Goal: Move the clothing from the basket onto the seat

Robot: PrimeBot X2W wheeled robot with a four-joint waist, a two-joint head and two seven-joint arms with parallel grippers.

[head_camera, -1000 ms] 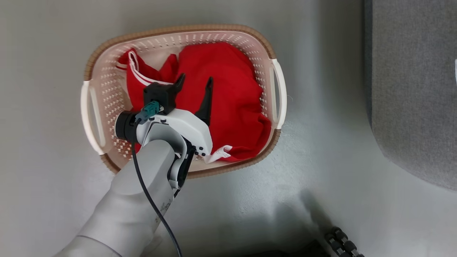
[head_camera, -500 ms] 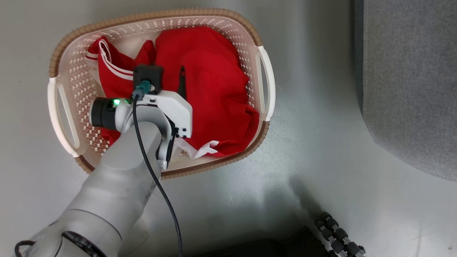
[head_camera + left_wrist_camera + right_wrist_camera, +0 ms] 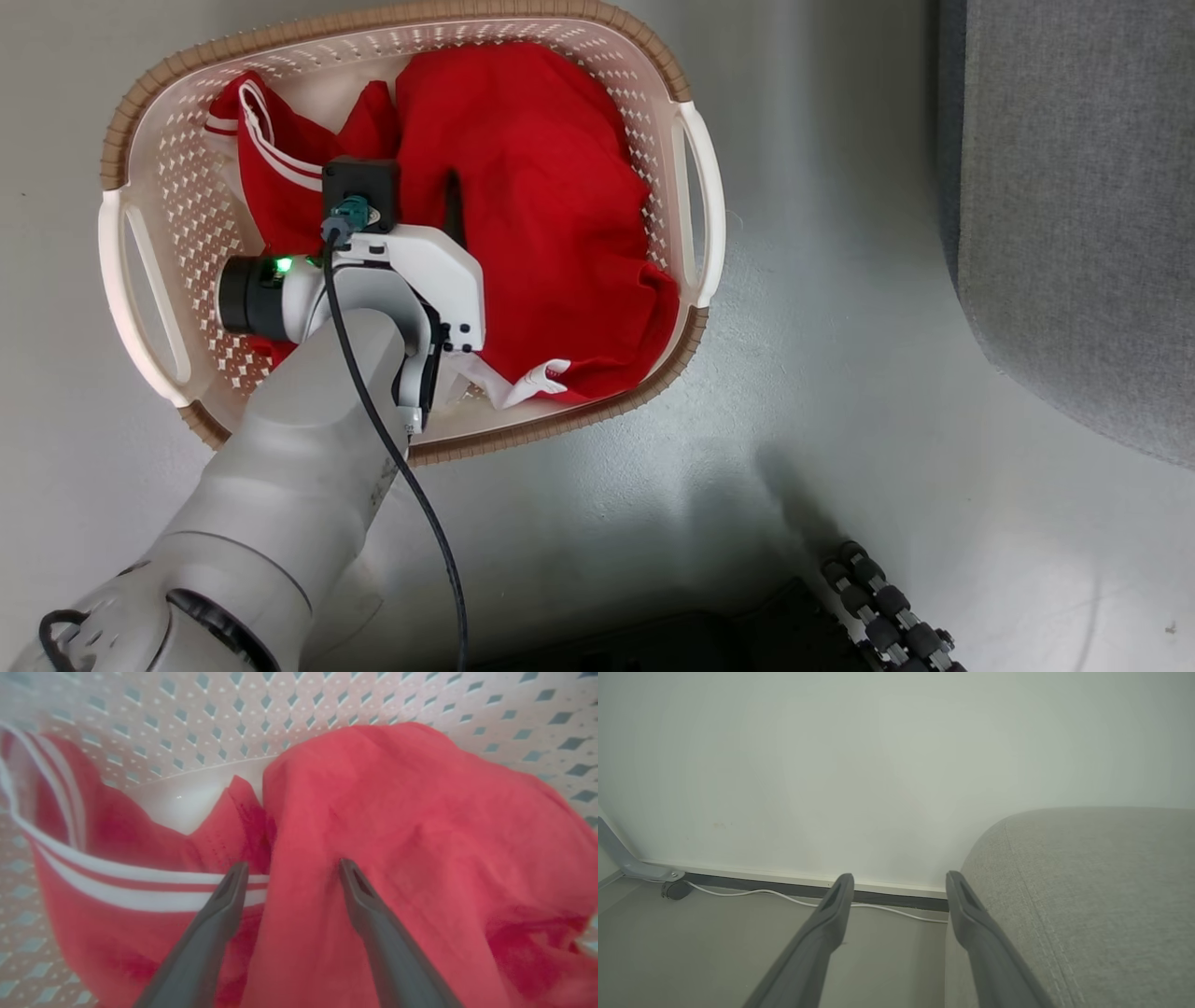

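Left pincer (image 3: 292,865) of mine is down inside the oval cream plastic laundry basket with perforated sides and a brown woven-look rim (image 3: 392,17). Its two long dark fingers are spread wide, with nothing clamped between them. Seen from the left wrist, one fingertip lies over the white stripe trim of a garment and the other over a plain fold, and a ridge of cloth rises in the gap. Whether the tips press into the cloth or stop just above it I cannot tell.

The soft bright red fabric clothing (image 3: 541,187) lies heaped in the basket, covering most of its bottom, with a white tab poking out near the rim closest to me. The basket stands on the pale grey floor (image 3: 840,308). The large grey upholstered sofa seat of coarse woven fabric (image 3: 1074,187) is off to the right in the head view, apart from the basket, with floor between them.

My right pincer (image 3: 899,877) hangs in the air, also spread wide and holding nothing, facing a pale wall (image 3: 878,765). The sofa's rounded edge is beside its right finger in that view, and a thin white cable (image 3: 784,899) runs along the foot of the wall.
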